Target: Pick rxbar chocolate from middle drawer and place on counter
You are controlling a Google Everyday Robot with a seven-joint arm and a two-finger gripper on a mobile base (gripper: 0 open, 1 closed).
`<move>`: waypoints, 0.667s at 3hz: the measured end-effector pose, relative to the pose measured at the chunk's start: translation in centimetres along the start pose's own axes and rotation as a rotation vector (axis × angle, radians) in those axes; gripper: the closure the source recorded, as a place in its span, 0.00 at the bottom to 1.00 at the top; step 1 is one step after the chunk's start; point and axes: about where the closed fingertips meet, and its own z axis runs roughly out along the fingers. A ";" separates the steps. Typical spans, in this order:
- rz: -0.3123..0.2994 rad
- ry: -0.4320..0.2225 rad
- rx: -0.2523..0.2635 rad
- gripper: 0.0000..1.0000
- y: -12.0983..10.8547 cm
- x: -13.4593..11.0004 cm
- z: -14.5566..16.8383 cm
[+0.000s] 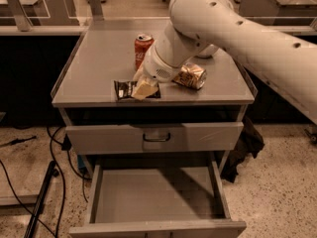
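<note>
The rxbar chocolate (124, 89), a flat black-wrapped bar, is held level just above the front edge of the grey counter (99, 58). My gripper (144, 89) comes down from the right on the big white arm, and its tan fingers are closed on the middle of the bar. The middle drawer (156, 197) is pulled open below, and its grey floor shows nothing on it.
A red soda can (143, 48) stands upright on the counter just behind the gripper. A crushed tan can (190, 76) lies to its right. The closed upper drawer front with a black loop handle (156, 137) sits between the counter and the open drawer. Cables lie on the floor at left.
</note>
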 end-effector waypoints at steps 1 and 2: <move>0.002 -0.007 -0.006 1.00 -1.8 -0.3 1.4; 0.012 -0.017 -0.023 1.00 -3.7 -0.5 3.5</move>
